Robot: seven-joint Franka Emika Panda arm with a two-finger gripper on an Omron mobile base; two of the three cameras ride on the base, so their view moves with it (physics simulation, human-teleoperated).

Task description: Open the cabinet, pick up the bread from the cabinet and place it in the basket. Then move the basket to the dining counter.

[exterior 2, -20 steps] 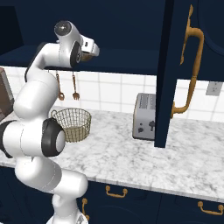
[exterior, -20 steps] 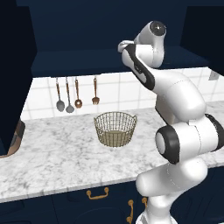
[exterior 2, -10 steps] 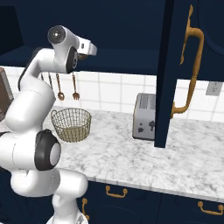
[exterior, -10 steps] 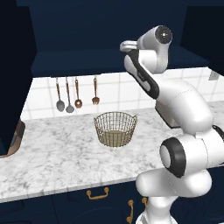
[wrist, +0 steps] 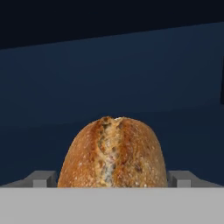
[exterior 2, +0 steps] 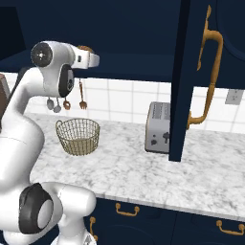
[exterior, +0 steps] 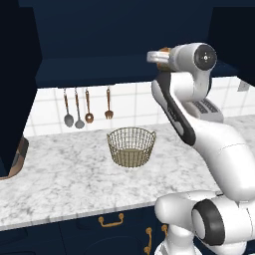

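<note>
The cabinet door [exterior 2: 194, 81] stands swung out at the right of the right base view, which gives the arm a way in. In the hand view the bread [wrist: 113, 153] sits low centre, between the fingertips [wrist: 41, 178] of the gripper [wrist: 113, 180], already pinched. The basket [exterior: 131, 146] waits mid-frame on the marble counter [exterior: 64, 174], presumably ready to receive the loaf.

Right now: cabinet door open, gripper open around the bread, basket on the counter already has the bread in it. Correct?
No. The basket is empty, as the left base view shows. The bread is held between the closed gripper's fingertips in the hand view. Only the open cabinet door holds.
</note>
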